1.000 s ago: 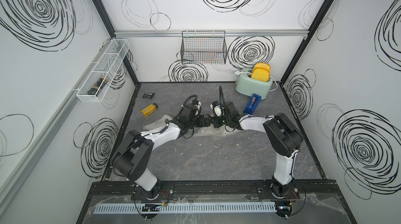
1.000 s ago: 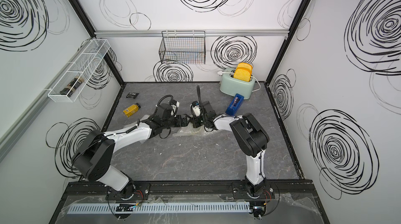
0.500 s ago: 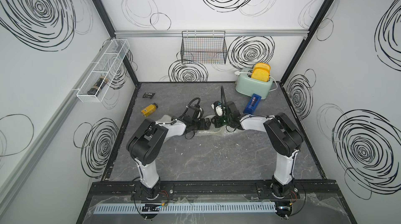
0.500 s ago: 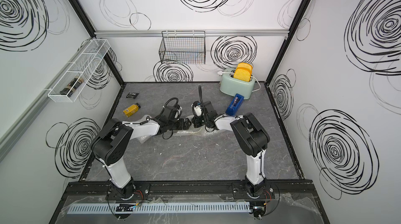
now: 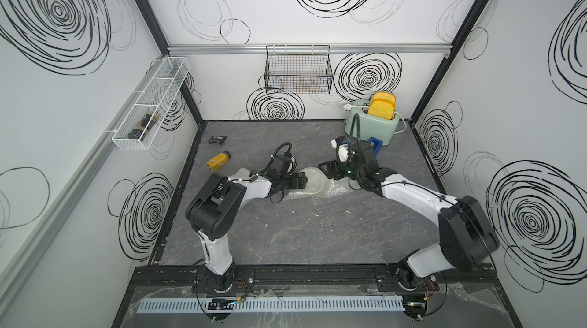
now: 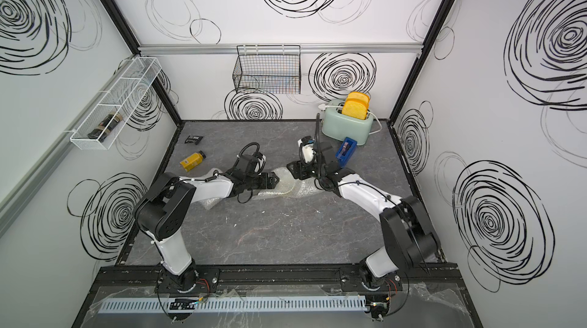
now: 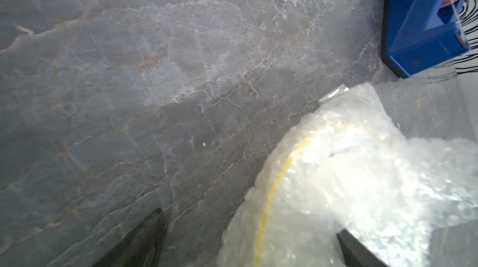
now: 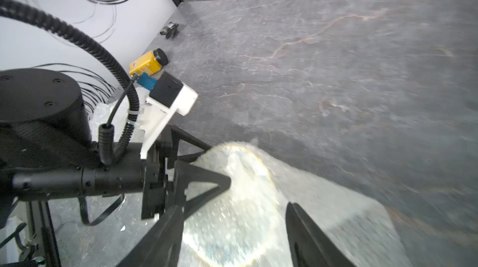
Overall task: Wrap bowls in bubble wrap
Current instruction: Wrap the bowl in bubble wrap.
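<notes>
A bowl (image 7: 336,183) with a thin yellow rim lies in the middle of the table, covered in crinkly bubble wrap (image 5: 314,181); in both top views it shows only as a whitish bundle (image 6: 284,183). My left gripper (image 5: 303,180) is at the bundle's left edge, jaws wide open; in the left wrist view one finger (image 7: 139,242) is over bare table and the other (image 7: 359,250) over the wrap. My right gripper (image 5: 327,172) is open at the bundle's right side, its fingers (image 8: 160,237) astride the wrapped bowl (image 8: 232,201) without pinching it. More wrap (image 6: 209,204) trails under the left arm.
A blue tape dispenser (image 5: 374,145) and a mint toaster (image 5: 371,124) stand just behind the right arm. A yellow bottle (image 5: 217,161) and a small black packet (image 5: 217,139) lie at the back left. A wire basket (image 5: 298,70) hangs on the back wall.
My right gripper has opened and let go of the wrap, and that arm's elbow has swung back toward the front right. The left arm folded its elbow up; its gripper stays at the bundle.
</notes>
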### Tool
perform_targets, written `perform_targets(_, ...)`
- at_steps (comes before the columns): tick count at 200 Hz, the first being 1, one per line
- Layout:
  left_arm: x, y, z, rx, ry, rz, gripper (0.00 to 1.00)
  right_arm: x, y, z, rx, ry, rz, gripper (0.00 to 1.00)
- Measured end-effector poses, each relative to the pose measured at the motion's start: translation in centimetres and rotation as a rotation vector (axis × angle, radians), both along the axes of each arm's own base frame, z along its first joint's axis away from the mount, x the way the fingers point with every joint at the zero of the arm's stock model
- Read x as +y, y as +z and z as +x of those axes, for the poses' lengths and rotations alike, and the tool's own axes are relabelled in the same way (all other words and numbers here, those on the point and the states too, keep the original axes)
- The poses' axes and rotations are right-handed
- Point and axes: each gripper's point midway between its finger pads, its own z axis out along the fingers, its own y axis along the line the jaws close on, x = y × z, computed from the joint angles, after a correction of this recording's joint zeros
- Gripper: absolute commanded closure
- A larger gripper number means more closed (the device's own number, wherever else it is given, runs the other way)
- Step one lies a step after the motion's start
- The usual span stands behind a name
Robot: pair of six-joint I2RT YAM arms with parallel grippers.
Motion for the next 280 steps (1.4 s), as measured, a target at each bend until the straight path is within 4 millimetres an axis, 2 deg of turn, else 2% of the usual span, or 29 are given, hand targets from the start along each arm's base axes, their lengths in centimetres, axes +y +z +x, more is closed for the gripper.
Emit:
perform_targets(17, 0.0, 0.0, 0.0, -0.002, -0.003, 0.000, 0.10, -4.9, -0.8, -0.8, 0.024, -0.117, 0.049, 0.16)
perform_targets(33, 0.0, 0.0, 0.0, -0.004, -0.004, -0.001, 0.10, -9.1, -3.0, -1.8, 0.085, -0.233, 0.081, 0.17)
perform_targets(44, 0.0, 0.0, 0.1, -0.004, -0.006, -0.001, 0.10, -10.6, -4.8, -2.9, 0.137, -0.279, 0.099, 0.17)
perform_targets(62, -0.1, 0.0, 0.1, -0.006, -0.008, -0.001, 0.10, -11.8, -6.9, -4.3, 0.210, -0.323, 0.138, 0.17)
perform_targets(83, -0.1, 0.0, 0.1, -0.007, -0.010, -0.001, 0.10, -12.0, -8.3, -5.1, 0.272, -0.337, 0.167, 0.16)
perform_targets(120, -0.1, 0.0, 0.2, -0.011, -0.013, -0.001, 0.10, -11.5, -10.8, -4.8, 0.382, -0.336, 0.210, 0.17)
perform_targets(153, -0.1, -0.1, 0.2, -0.012, -0.015, -0.001, 0.11, -11.2, -12.9, -3.8, 0.468, -0.346, 0.256, 0.21)
perform_targets(167, -0.2, -0.1, 0.2, -0.013, -0.017, 0.000, 0.11, -11.3, -13.0, -3.0, 0.474, -0.343, 0.282, 0.24)
perform_targets(210, -0.3, -0.1, 0.4, -0.015, -0.019, -0.003, 0.13, -11.8, -13.5, -1.8, 0.498, -0.358, 0.352, 0.50)
perform_targets(255, -0.4, -0.1, 0.5, -0.017, -0.019, -0.003, 0.15, -11.0, -13.3, -1.6, 0.520, -0.317, 0.399, 0.79)
perform_targets(280, -0.3, -0.1, 0.5, -0.017, -0.021, -0.002, 0.17, -10.5, -12.0, -0.9, 0.486, -0.288, 0.396, 0.85)
